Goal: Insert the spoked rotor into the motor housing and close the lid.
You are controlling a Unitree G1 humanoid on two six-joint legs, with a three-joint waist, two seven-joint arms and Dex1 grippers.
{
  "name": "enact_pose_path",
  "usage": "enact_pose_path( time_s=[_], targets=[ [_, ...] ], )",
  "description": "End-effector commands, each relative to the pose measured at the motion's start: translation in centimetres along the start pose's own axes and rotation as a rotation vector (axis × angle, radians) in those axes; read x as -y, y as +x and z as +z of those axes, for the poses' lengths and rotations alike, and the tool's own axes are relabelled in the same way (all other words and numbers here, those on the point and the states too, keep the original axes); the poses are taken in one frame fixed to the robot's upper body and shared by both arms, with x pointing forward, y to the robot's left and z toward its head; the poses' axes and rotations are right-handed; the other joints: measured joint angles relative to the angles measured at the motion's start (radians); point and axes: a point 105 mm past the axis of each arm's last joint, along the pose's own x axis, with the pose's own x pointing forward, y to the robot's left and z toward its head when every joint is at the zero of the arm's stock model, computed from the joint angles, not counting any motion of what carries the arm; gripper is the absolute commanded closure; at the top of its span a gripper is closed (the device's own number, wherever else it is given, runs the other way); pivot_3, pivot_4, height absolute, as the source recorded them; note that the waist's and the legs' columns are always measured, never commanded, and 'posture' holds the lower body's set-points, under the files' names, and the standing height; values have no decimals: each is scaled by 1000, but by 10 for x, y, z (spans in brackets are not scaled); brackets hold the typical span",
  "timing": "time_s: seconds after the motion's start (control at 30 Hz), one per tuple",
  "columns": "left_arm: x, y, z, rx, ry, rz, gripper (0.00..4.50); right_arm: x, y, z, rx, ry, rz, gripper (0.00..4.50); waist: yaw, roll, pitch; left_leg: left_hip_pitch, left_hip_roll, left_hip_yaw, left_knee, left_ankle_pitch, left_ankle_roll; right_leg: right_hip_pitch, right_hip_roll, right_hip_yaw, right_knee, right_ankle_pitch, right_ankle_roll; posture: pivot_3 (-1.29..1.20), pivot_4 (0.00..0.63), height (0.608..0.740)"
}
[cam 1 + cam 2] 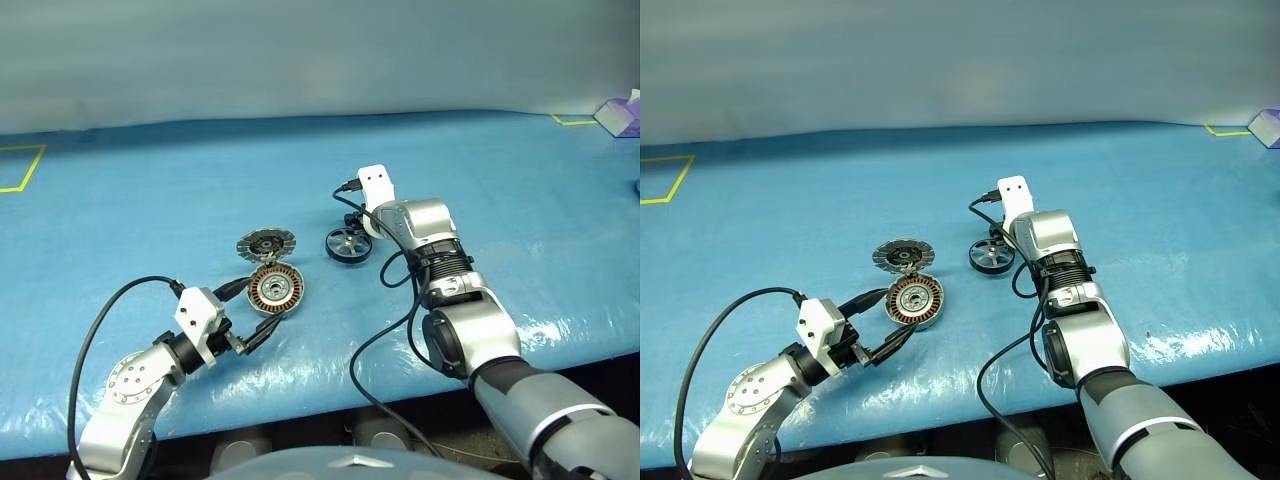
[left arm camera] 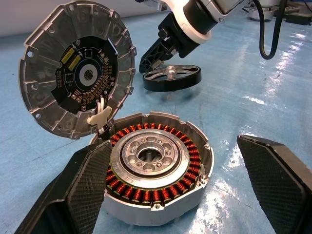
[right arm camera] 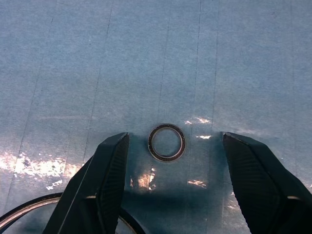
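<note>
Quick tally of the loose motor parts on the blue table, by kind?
Spoked rotor: 1
Motor housing: 1
Lid, tilted up behind the housing: 1
Thin ring: 1
Total: 4

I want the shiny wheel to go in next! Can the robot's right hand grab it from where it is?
Probably yes. The right hand is open just beside the spoked rotor, with nothing between them.
</note>
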Motion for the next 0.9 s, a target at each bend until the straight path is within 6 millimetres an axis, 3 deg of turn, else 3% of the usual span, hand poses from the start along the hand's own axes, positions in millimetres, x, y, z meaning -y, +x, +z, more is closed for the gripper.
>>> enact_pose_path(
  time_s=[0.03, 0.1, 0.2, 0.4, 0.7, 0.9],
  targets=[
    [3, 1, 6, 27, 6, -9, 0, 0, -1, 1, 10, 9, -9, 1295, 0, 0, 0, 0, 0, 0, 0, 0, 0, 0, 0, 0, 0, 0, 0, 0, 150, 740],
    [3, 1, 6, 27, 7, -7, 0, 0, 0, 0, 8, 12, -9, 1295, 0, 0, 0, 0, 0, 0, 0, 0, 0, 0, 0, 0, 0, 0, 0, 0, 150, 740],
    [2, 1, 6, 28, 7, -4, 0, -1, 0, 0, 8, 12, -9, 1904, 0, 0, 0, 0, 0, 0, 0, 0, 0, 0, 0, 0, 0, 0, 0, 0, 150, 740],
    [2, 0, 6, 26, 5, 3, 0, -2, 1, -2, 6, 15, -7, 3783, 0, 0, 0, 0, 0, 0, 0, 0, 0, 0, 0, 0, 0, 0, 0, 0, 150, 740],
    [1, 0, 5, 25, 2, 4, 0, -6, -10, 22, 94, -30, 0, 3795, 0, 0, 0, 0, 0, 0, 0, 0, 0, 0, 0, 0, 0, 0, 0, 0, 150, 740],
    [1, -1, 5, 15, 2, 3, 0, -10, -39, 53, 228, -125, 56, 3795, 1, 1, 0, -1, 0, 0, 0, 0, 0, -1, 0, 0, 0, 1, 2, 0, 150, 740]
  ],
)
